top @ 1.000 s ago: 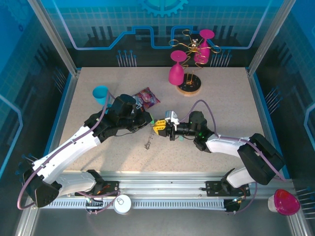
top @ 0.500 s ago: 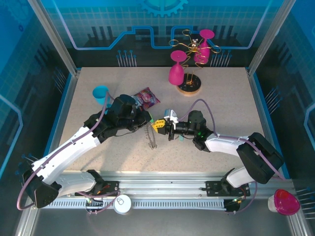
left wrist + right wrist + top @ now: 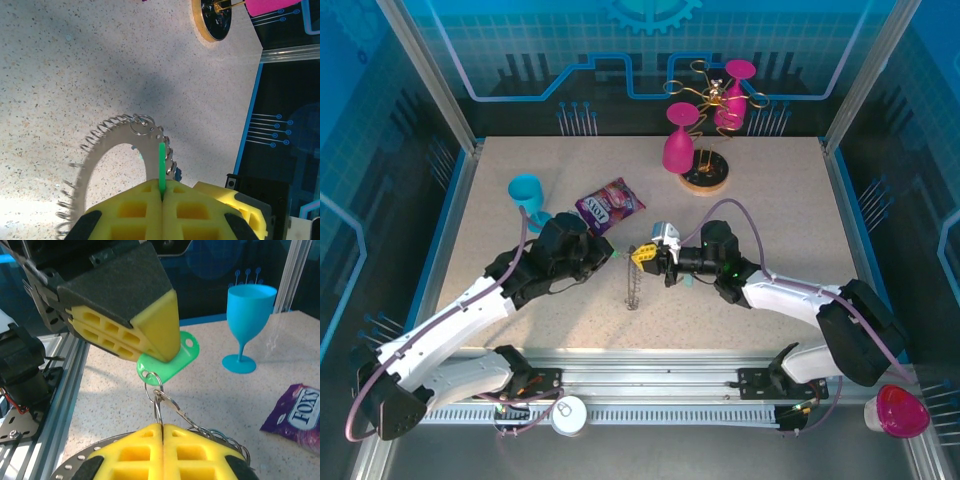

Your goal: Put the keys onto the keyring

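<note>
With the left gripper (image 3: 161,187) clamped shut on the green-headed key (image 3: 172,357) and the right gripper (image 3: 162,432) pinched closed on a wire loop of the keyring (image 3: 110,139) mid-bench (image 3: 770,190), ease the key's eyelet along that loop slowly, without twisting.

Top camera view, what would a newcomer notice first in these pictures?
Mid-table, the left gripper clamps the bright green key, and nose to nose with it the right gripper pinches a wire loop of the keyring, seen edge-on between them. At the back edge, bright pink glasses sit on a rack.
</note>
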{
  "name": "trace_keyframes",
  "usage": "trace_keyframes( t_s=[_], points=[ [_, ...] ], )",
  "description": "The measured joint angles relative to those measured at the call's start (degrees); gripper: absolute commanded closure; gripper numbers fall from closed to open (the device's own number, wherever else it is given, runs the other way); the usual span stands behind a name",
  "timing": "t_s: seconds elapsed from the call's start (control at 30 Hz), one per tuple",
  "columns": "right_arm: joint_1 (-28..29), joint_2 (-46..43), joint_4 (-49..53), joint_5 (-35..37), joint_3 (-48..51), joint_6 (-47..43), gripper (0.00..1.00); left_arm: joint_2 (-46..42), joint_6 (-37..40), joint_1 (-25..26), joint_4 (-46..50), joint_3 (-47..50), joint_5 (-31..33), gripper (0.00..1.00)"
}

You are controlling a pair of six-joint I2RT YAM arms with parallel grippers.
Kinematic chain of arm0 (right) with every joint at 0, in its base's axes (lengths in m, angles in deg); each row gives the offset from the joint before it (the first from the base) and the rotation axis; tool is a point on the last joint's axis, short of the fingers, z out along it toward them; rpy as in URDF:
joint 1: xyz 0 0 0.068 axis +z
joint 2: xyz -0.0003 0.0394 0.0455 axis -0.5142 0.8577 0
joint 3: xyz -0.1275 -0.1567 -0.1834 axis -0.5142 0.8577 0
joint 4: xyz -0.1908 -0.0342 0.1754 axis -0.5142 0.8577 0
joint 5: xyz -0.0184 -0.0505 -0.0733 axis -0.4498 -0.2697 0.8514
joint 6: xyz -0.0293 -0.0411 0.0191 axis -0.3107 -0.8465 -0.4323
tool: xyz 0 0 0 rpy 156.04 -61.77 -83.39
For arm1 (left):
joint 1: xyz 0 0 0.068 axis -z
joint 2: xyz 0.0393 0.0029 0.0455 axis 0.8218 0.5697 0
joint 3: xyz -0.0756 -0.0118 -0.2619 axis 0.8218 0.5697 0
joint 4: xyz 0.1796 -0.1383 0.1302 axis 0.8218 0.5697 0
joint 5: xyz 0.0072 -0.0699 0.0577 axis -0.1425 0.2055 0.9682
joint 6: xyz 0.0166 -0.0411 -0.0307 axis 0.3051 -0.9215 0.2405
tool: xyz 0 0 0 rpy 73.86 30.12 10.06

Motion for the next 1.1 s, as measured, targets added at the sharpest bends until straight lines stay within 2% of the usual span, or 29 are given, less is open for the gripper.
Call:
trace_keyframes(
  t_s=[0.23,0.6,0.67,0.77,1.1],
  points=[
    [-0.04,-0.22,2.43,0.76,-0.52,-1.18,1.0,0.09,-1.73,0.0,-3.06,3.32,-0.26,1.0],
    [-0.04,0.85,1.86,0.94,-0.48,-1.31,1.0,0.42,-1.57,-0.02,-5.03,3.5,-1.18,1.0],
    [-0.04,0.96,2.23,0.94,-0.48,-1.33,0.91,0.42,-1.6,0.0,-5.55,3.61,-1.51,1.0],
    [-0.04,0.98,2.91,0.94,-0.48,-1.4,0.86,0.5,-1.57,-0.02,-5.99,3.69,-1.84,1.0],
    [0.59,0.96,3.3,1.44,3.41,-0.7,0.83,0.61,-2.73,0.0,-6.58,4.68,-1.97,1.0]
  ],
)
